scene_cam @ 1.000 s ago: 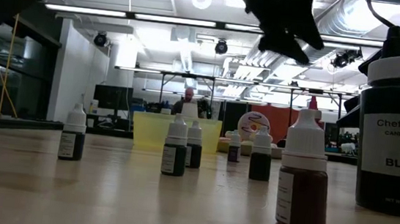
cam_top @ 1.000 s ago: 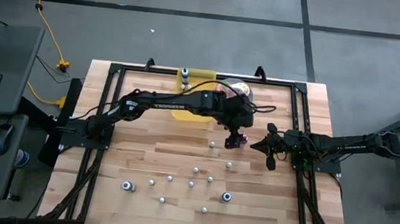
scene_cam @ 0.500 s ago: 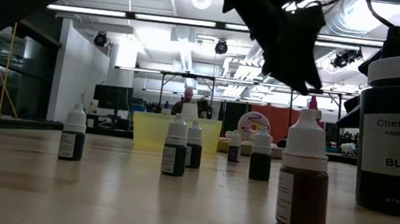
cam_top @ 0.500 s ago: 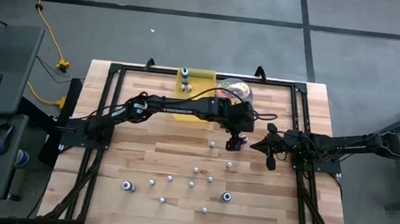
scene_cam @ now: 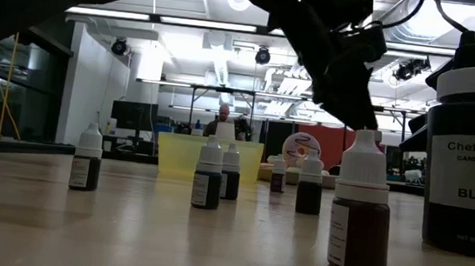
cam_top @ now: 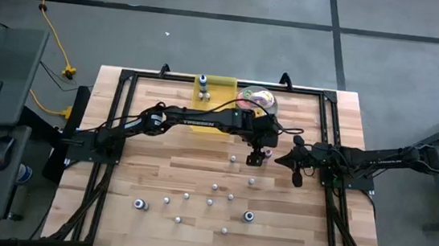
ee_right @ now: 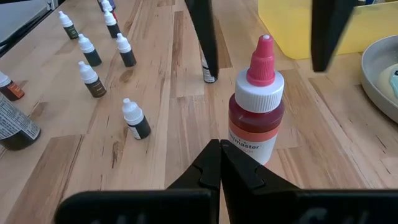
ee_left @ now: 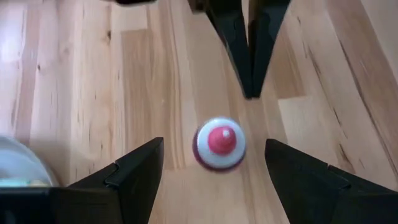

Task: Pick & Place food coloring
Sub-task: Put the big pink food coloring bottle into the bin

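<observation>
Red-tipped food coloring bottle [ee_right: 256, 106] stands upright, tip skyward.

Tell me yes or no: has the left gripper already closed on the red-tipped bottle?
No. In the left wrist view the left gripper is open, its fingers standing apart on either side of the red-tipped bottle without touching it.

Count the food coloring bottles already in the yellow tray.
3, all on the left side of the yellow tray: a large bottle by its back edge, two small bottles side by side just in front. The left arm covers the tray's front, so more may be hidden.
</observation>
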